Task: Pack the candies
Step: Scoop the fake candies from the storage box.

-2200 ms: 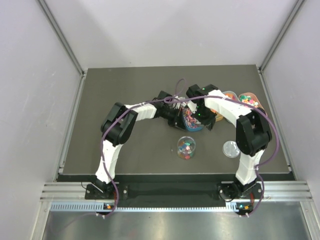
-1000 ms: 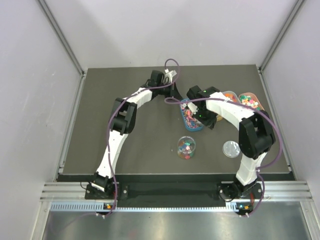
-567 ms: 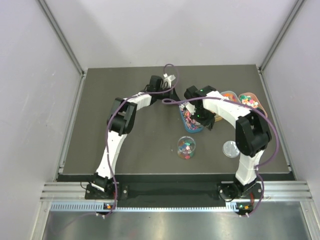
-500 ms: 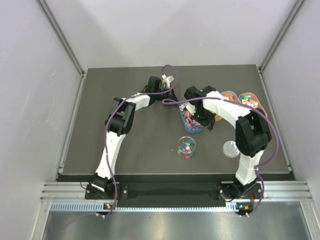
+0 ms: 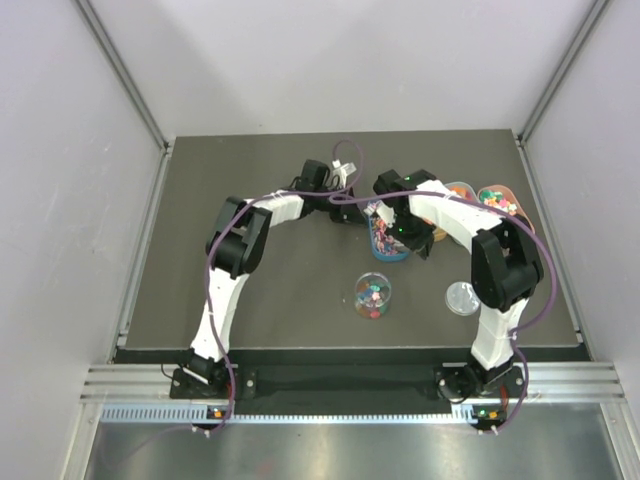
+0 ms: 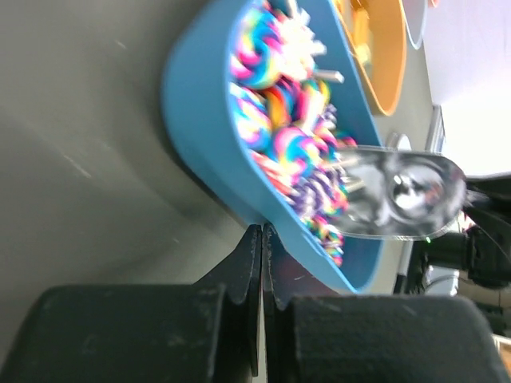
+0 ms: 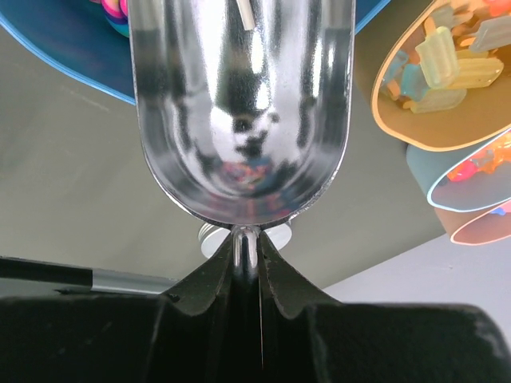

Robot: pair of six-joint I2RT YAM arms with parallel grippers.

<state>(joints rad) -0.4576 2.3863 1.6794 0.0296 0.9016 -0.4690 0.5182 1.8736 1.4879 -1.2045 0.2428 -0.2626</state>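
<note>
Dark grey tabletop [image 5: 200, 260], white encl. walls on 3 sides.

Nearest the arm bases: clear round jar [image 5: 373, 305], upright, lid off, part-filled w/ mixed multicoloured candies [image 5: 373, 292]. Clear lid [image 5: 462, 297] lies flat to the jar's right, apart from it.

Mid-table: blue oval tray [image 6: 200, 104]. Long axis runs approx. near–far in top view, near end skewed slightly right. It is loaded w/ swirl lollipops [image 6: 271, 136]; their white sticks point in mixed directions, no common axis.

L gripper [image 6: 261, 239]: fingers together, nothing between them. Tips sit at the tray's outer wall, far-left end; contact w/ the wall cannot be confirmed.

R gripper [image 7: 249, 243]: clamped on the stem of the metal scoop [image 7: 239, 104]. Scoop long axis is in line w/ the fingers, open end pointing away from the wrist, over the tray's load. One white stick shows at the scoop mouth.

Far right: orange oval tray [image 7: 431, 129] w/ pastel ice-lolly-shaped pieces [image 7: 439, 60]. Just beyond it is a blue-rimmed tray [image 7: 427, 179] w/ orange-red gummies [image 7: 487, 155].
</note>
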